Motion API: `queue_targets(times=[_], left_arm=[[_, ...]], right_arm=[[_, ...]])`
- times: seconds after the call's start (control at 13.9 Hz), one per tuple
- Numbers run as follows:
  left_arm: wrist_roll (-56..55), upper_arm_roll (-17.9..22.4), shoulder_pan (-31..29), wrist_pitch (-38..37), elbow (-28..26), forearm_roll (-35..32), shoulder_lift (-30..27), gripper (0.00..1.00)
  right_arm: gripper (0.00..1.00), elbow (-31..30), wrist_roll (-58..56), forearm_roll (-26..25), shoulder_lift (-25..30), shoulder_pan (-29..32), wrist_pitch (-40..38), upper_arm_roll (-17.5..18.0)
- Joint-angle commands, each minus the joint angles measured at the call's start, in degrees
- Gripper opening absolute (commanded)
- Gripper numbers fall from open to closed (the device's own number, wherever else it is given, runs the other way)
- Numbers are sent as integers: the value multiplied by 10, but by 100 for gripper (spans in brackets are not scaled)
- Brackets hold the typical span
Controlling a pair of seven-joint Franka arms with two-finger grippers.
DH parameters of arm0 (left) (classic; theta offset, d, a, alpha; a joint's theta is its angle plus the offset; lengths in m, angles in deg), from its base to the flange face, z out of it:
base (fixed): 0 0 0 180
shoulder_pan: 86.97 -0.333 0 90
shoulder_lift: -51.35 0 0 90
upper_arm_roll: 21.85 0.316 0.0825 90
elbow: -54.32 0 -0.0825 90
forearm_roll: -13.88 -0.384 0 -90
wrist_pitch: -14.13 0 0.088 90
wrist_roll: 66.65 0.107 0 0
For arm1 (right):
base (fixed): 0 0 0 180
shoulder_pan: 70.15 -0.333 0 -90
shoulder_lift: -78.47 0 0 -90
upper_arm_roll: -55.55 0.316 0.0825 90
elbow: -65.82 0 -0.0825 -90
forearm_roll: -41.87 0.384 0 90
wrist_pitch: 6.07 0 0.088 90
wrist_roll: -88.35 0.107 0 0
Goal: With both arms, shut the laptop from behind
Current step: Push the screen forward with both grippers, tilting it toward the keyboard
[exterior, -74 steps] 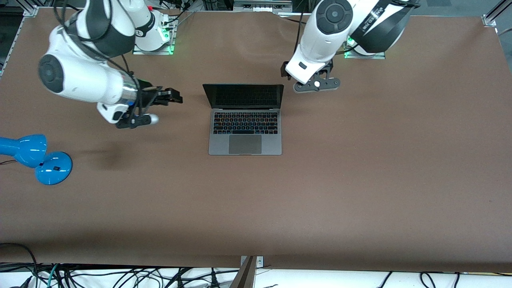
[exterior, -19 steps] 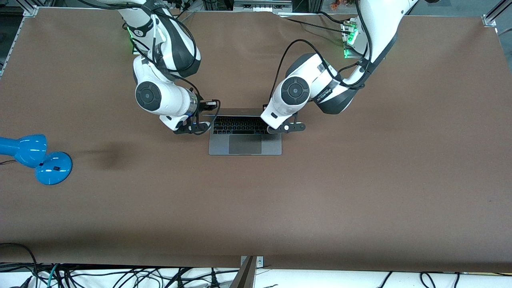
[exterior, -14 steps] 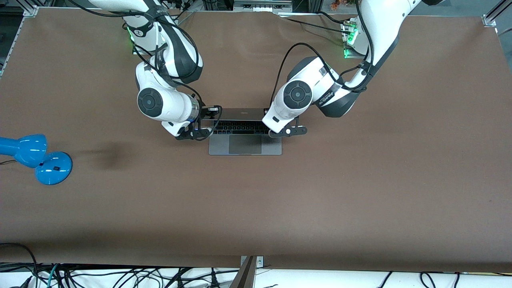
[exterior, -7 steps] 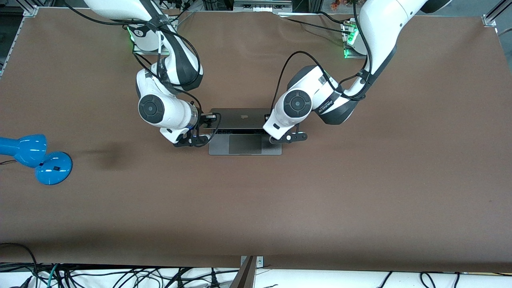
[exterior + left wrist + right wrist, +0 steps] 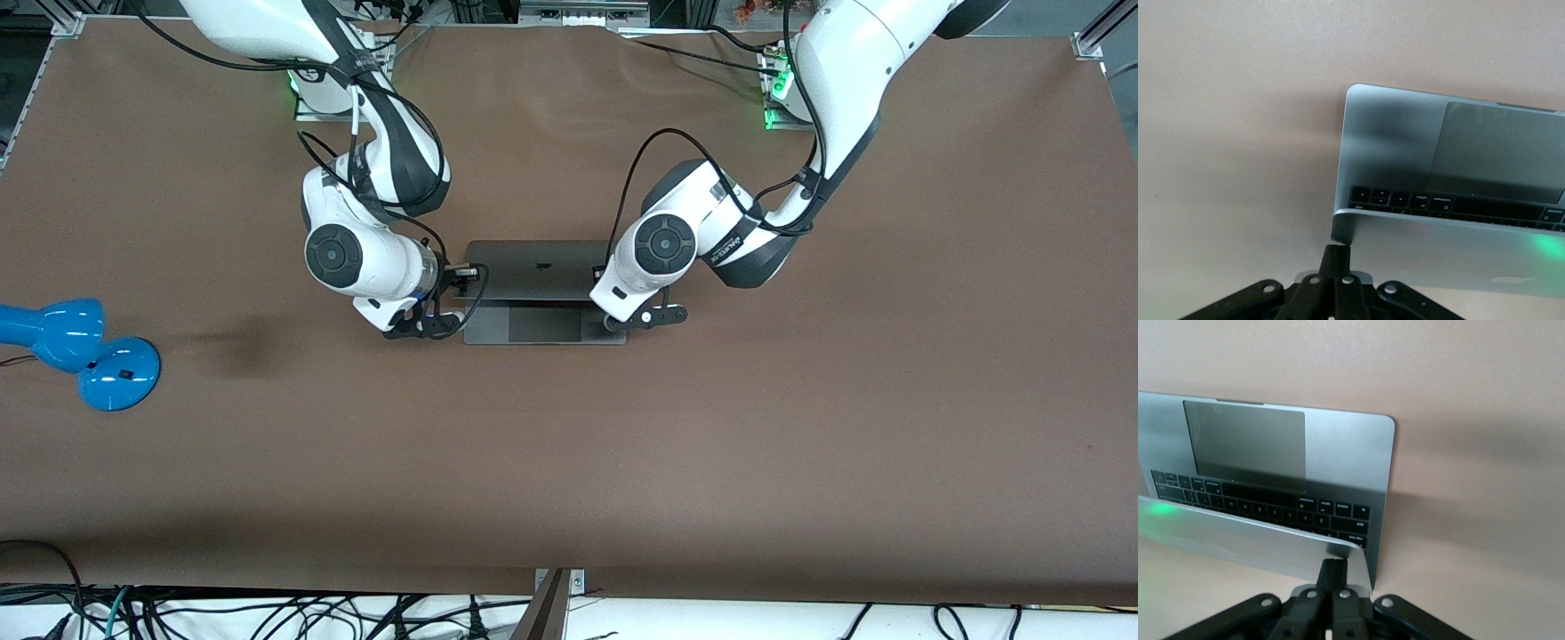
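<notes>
Both grippers have their fingers pinched shut and hold nothing — the left gripper and right gripper each press closed fingertips against an upper corner of the lid, one corner apiece, which I'd judge keeps the push even. The laptop sits mid-table between the arms, lid tipped low over the keys — smooth grey metal with rounded corners on a matte brown table.

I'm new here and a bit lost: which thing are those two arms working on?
On the brown table, look midway between the two white robot arms. There lies a slim grey metal laptop, lid tipped nearly shut over its black keyboard. The only other item is a blue desk lamp at the right arm's end.
</notes>
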Motion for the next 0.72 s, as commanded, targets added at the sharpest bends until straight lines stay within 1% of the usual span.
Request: queue_targets(times=[0.0, 0.22, 0.43, 0.65], left_arm=[[7, 6, 7, 5, 20, -18, 16, 0], [7, 10, 9, 13, 20, -18, 24, 0], [6, 11, 10, 17, 36, -19, 41, 0], [3, 11, 11, 29, 42, -43, 60, 0]], right_arm=[[0, 27, -9, -7, -24, 6, 5, 2], [0, 36, -21, -7, -39, 7, 17, 2], [0, 51, -21, -7, -57, 12, 23, 2], [0, 69, -22, -7, -75, 12, 27, 2]])
